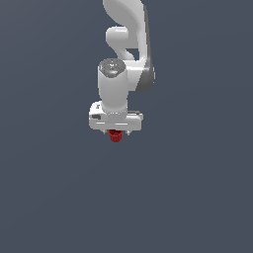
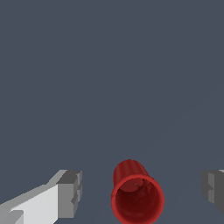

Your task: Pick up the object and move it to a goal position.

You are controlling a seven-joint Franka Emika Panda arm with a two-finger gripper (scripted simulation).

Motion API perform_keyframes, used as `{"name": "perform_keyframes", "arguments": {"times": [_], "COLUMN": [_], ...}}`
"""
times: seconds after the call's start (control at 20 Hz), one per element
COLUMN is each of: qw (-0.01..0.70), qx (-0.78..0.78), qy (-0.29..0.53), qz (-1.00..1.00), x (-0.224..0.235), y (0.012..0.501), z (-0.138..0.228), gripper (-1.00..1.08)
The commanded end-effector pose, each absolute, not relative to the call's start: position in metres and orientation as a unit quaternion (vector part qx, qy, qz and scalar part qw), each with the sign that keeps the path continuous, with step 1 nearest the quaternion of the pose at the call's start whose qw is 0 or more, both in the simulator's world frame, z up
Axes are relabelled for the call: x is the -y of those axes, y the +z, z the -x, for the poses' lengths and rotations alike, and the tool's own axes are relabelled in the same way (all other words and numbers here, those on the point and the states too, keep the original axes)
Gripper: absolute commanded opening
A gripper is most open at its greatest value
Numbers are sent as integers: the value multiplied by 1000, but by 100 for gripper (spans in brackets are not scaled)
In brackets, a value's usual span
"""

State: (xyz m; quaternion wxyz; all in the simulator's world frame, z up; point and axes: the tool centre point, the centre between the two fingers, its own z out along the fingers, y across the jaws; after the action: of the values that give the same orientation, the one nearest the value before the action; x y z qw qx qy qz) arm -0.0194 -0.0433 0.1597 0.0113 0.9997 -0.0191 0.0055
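The object is a small dark-red cup (image 1: pixel 115 137) with a ridged outer wall. It sits just under the white hand in the exterior view. In the wrist view its open mouth (image 2: pixel 138 199) faces the camera. My gripper (image 1: pixel 116 132) points straight down over it and is open. In the wrist view the gripper (image 2: pixel 142 190) has the cup between its two grey fingertips (image 2: pixel 72 192), with a clear gap on each side. Neither fingertip touches the cup. The cup is much narrower than the gap between the fingers.
A plain dark grey-blue surface (image 1: pixel 197 197) fills both views, with no other objects or edges in sight. The white arm (image 1: pixel 126 44) rises from the hand toward the top of the exterior view.
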Motion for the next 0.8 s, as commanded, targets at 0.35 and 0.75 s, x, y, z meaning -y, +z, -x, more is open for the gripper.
{"name": "perform_keyframes", "arguments": {"times": [0.35, 0.75], "qw": [3, 0], "qx": [77, 106], "qy": [2, 0], "qz": [-997, -994], "x": [53, 58], "y": [118, 100], "z": [67, 93], "gripper": [100, 100]}}
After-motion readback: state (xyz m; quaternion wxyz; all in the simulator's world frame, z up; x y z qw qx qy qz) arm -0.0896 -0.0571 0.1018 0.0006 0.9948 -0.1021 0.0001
